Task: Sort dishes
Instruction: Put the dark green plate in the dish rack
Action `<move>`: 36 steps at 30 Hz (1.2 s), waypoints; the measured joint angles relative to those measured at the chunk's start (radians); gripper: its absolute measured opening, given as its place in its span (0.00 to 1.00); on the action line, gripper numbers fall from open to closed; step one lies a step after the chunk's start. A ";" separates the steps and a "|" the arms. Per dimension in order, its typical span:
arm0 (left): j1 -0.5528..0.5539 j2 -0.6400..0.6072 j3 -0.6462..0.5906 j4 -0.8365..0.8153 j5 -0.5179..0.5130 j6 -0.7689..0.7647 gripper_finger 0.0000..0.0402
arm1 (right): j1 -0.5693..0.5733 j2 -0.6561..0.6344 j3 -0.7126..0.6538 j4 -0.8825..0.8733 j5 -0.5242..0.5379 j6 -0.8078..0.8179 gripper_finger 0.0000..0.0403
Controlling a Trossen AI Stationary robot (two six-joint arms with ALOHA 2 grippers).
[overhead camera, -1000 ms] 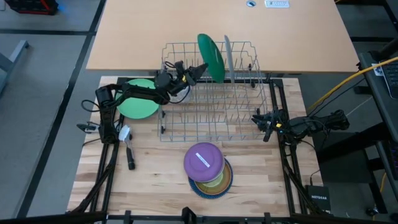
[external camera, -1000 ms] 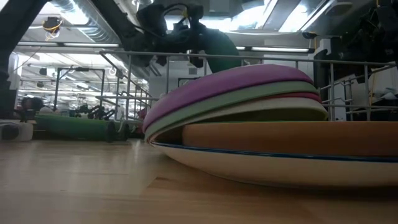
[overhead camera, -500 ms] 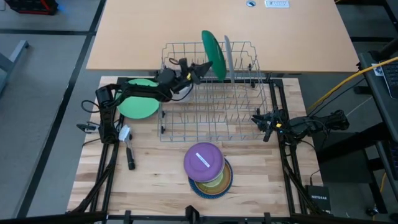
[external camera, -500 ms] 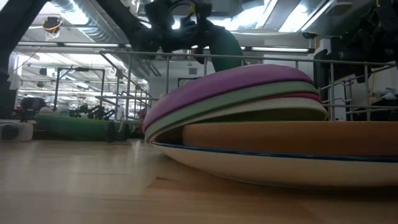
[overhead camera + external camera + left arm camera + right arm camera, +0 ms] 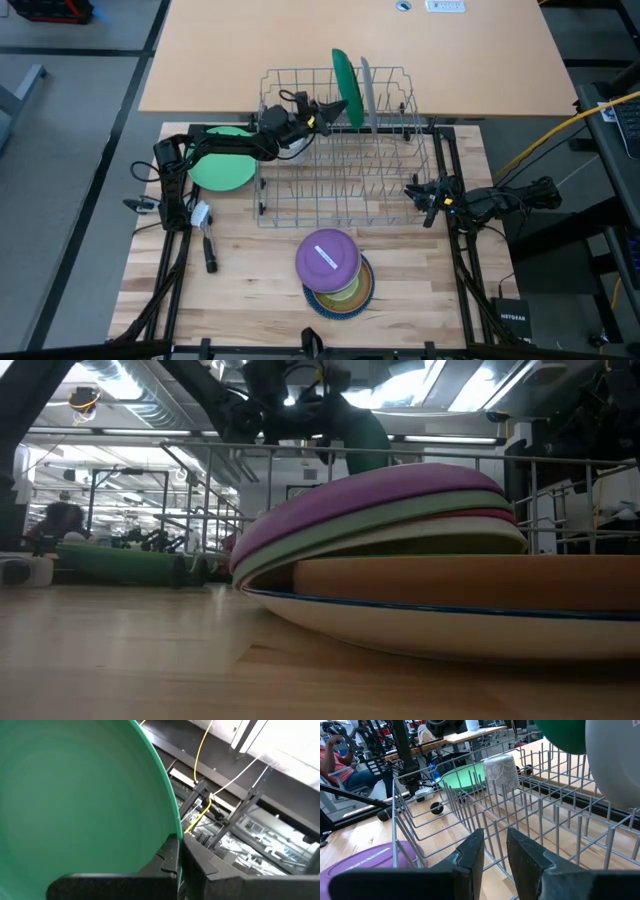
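Left fingers (image 5: 325,106) on green plate (image 5: 344,75) rim

The word "NETGEAR" on a small black box (image 5: 512,318) beside the table, at four o'clock in the overhead view.

Overhead straight down, low table-level, 2 wrist close-ups, all but left wrist sharing rack (image 5: 340,150)

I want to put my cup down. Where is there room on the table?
Bare wood lies on both sides of the stack of dishes, and between it and the wire rack. It is crowded at the rack's far end, where the left hand holds a green plate beside a grey plate.
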 joint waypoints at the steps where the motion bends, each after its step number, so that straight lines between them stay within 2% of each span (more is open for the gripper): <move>1: 0.002 0.000 0.000 -0.010 0.000 0.003 0.00 | 0.000 0.000 0.000 0.000 0.000 0.000 0.22; 6: 0.013 0.000 0.000 -0.045 0.000 0.057 0.00 | 0.000 0.000 0.000 0.000 0.000 0.000 0.22; 20: 0.039 0.011 0.000 -0.105 0.009 0.080 0.00 | 0.000 0.000 0.000 0.000 0.000 -0.010 0.22; 28: 0.055 0.089 -0.002 -0.130 -0.001 0.022 0.00 | 0.000 0.000 0.000 0.003 0.000 -0.017 0.22; 36: 0.064 0.089 -0.001 -0.161 0.001 0.023 0.01 | 0.000 0.000 0.000 -0.001 0.000 -0.017 0.22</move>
